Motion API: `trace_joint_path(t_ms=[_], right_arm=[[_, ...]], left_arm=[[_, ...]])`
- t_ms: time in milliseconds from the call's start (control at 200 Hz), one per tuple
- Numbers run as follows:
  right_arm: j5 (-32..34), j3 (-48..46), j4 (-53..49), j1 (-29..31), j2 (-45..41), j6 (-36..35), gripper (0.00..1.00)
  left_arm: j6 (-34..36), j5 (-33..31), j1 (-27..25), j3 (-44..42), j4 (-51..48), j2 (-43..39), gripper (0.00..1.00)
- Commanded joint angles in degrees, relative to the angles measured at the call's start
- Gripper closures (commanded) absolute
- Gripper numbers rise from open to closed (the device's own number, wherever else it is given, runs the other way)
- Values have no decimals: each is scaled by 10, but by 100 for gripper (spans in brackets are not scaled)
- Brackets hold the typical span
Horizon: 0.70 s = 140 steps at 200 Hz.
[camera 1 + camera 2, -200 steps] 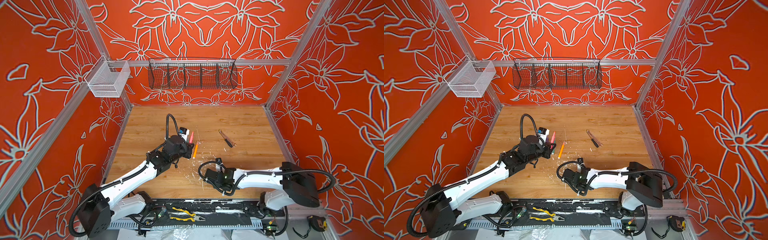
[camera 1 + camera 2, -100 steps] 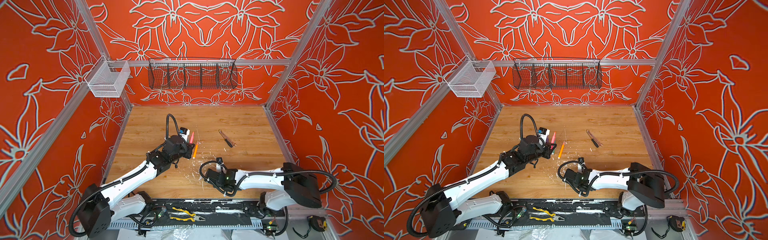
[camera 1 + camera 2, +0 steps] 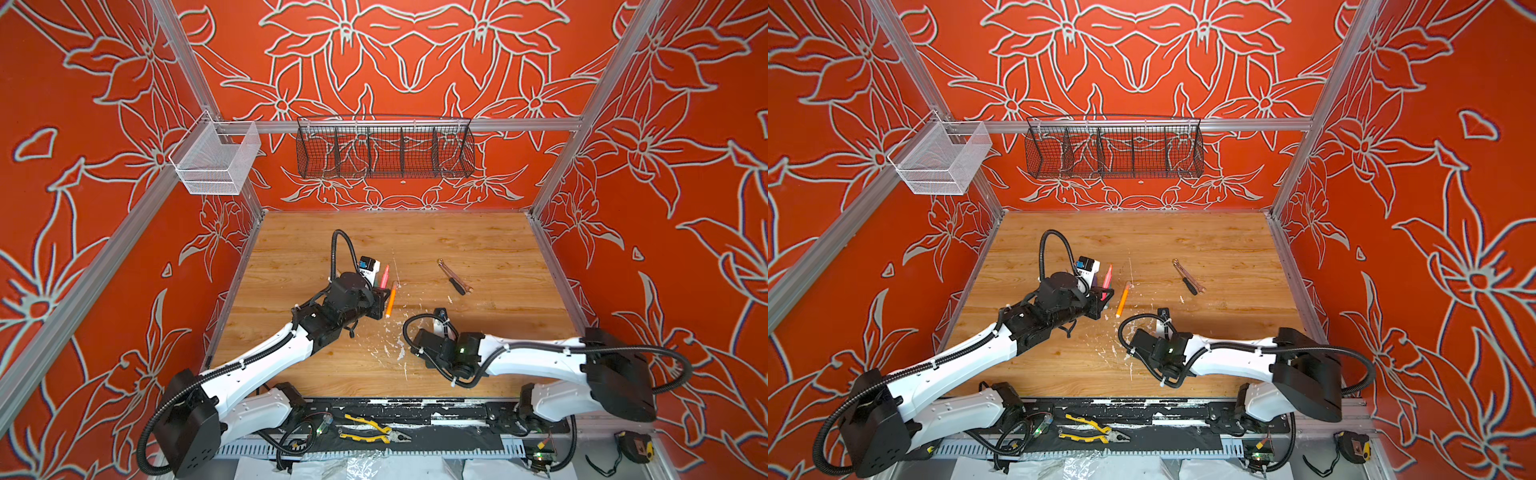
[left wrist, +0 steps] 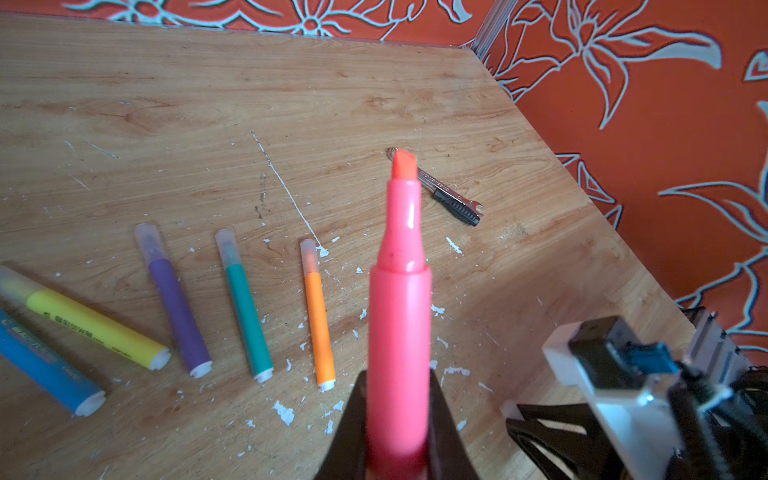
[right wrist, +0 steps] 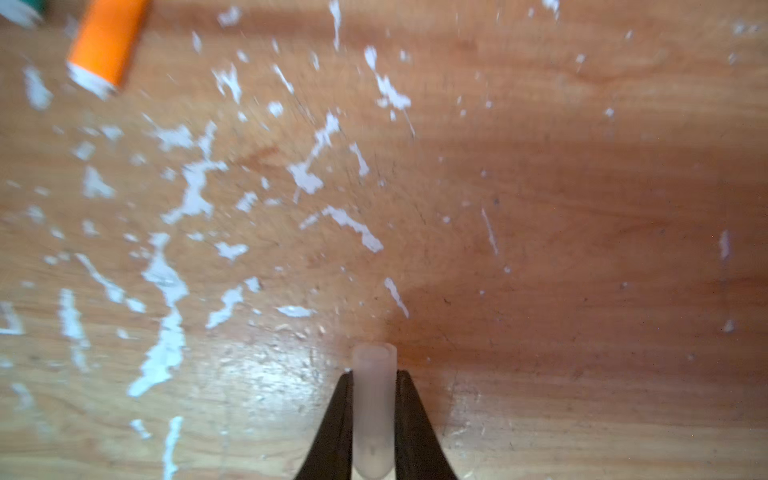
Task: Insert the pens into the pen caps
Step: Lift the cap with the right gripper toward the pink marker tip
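Five lie side by side on the bench (image 4: 374, 83): blue pen (image 4: 45, 365), yellow pen (image 4: 95, 328), purple pen (image 4: 178, 316), green pen (image 4: 247, 316), orange pen (image 4: 318, 328). Left fingers (image 4: 351, 428) clamp the uncapped pink-red pen (image 4: 399, 332) above the bench; right fingers (image 5: 332, 428) pinch a clear cap (image 5: 374, 407). The barrel print is too blurred to read.

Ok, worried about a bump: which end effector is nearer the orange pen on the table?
Right. The left end effector, gripping the pink pen, is higher up and farther from the orange pen; the right end effector, gripping a clear cap, is low, just past its white end.
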Motion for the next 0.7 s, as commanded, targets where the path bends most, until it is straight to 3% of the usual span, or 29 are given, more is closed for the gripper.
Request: trace_joint_path(t_ms=[0, 155, 305, 696], right_arm=[[42, 42, 0, -26, -73, -35, 92], [67, 78, 32, -64, -153, -74, 97], [59, 85, 160, -79, -182, -125, 97], [45, 150, 401, -78, -59, -160, 100]], left_arm=[[7, 31, 0, -10, 33, -17, 100], [15, 74, 0, -18, 50, -35, 100], [17, 112, -1, -41, 86, -59, 100], [22, 146, -9, -43, 103, -62, 100]])
